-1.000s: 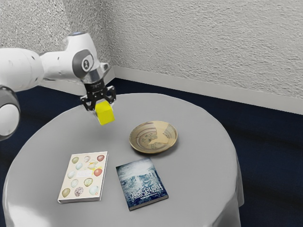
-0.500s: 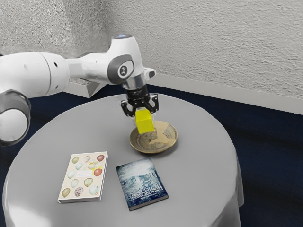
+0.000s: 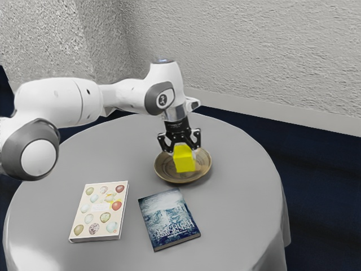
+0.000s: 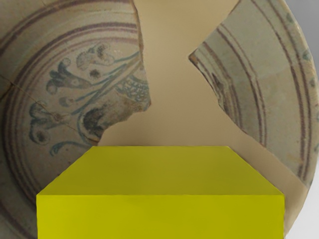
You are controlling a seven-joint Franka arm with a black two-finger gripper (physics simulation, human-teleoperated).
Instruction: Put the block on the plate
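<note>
1. Gripper [image 3: 183,151] had the yellow block [image 3: 184,158] clamped btwn its two fingers, one per side; block looked level, w/ its lower part clear of the fingertips.
2. Block loc.: over the plate [image 3: 205,166], inside the rim as far as the ext. view showed. Couldn't tell whether its underside touched the plate or hung just above.
3. Key relation: plate lay directly under the hand, so what remained was prob. mostly vertical, straight down. Wrist view had the block over the plain tan patch, painted flowers beside it; one stretch of rim ran near a block corner, so a small nudge toward the flowers might've centered it better.
4. Long axis: none obvious; block was approx. a cube & the plate round, so wrist turn mattered little. Only one arm, no choice re: which.
5. Step, est.: final lowering, then release; task nearly done, but block not yet let go.
6. Risk: letting go too high or off-center could've tipped it on the sloping wall. Blue book [image 3: 169,219] sat near the plate, prob. no obstacle.
</note>
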